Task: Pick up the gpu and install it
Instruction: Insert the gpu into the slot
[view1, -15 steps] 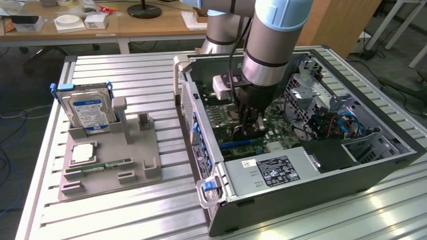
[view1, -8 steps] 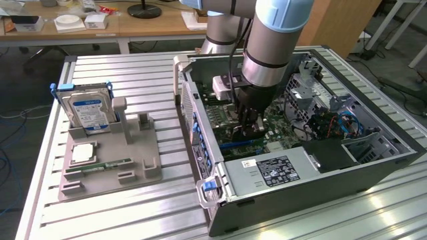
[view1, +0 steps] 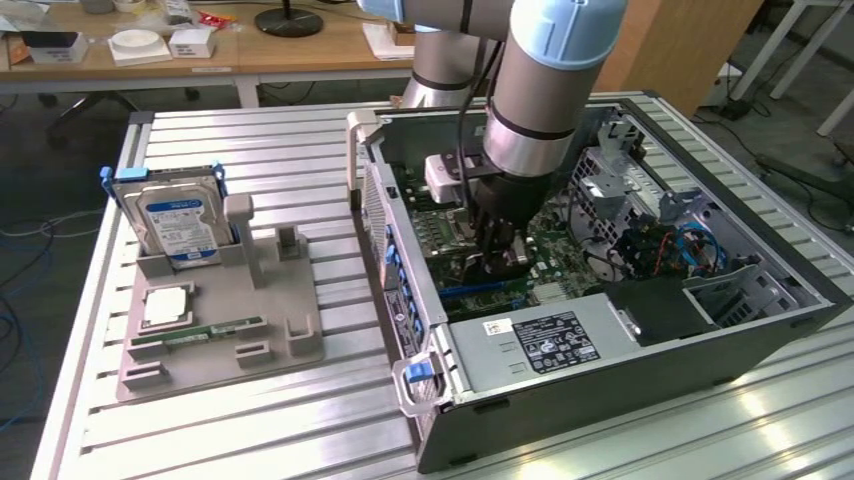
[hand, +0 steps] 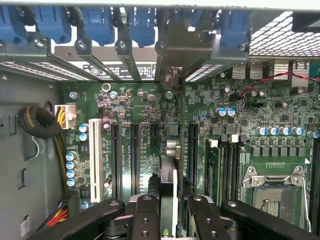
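The pincer (hand: 168, 210) is clenching the gpu (hand: 168, 172) edge-on, lowering it over the motherboard (hand: 150, 130) slots inside the open case (view1: 747, 330). Pickup looks done; seating appears unfinished. The holder (view1: 220, 320) is sitting at nine o'clock on the desk (view1: 240, 440).

Arm links (view1: 541, 90): thick grey tubes rising over the computer case (view1: 747, 330), matte finish.
Joint caps (view1: 567, 30): pale blue, rounded, glossy, at the top of the arm.
Band: a dark ring circles the grey link just above the wrist.
Wrist block (view1: 445, 176): small white box fixed at the side, nearer the case's back wall.
Cable: a thin black lead runs down along the link.
Gripper (view1: 502, 262): black body, tapering downward.
Fingers (hand: 145, 217): black linkage bars, flat-sided, with round silver pivot screws at the joints.
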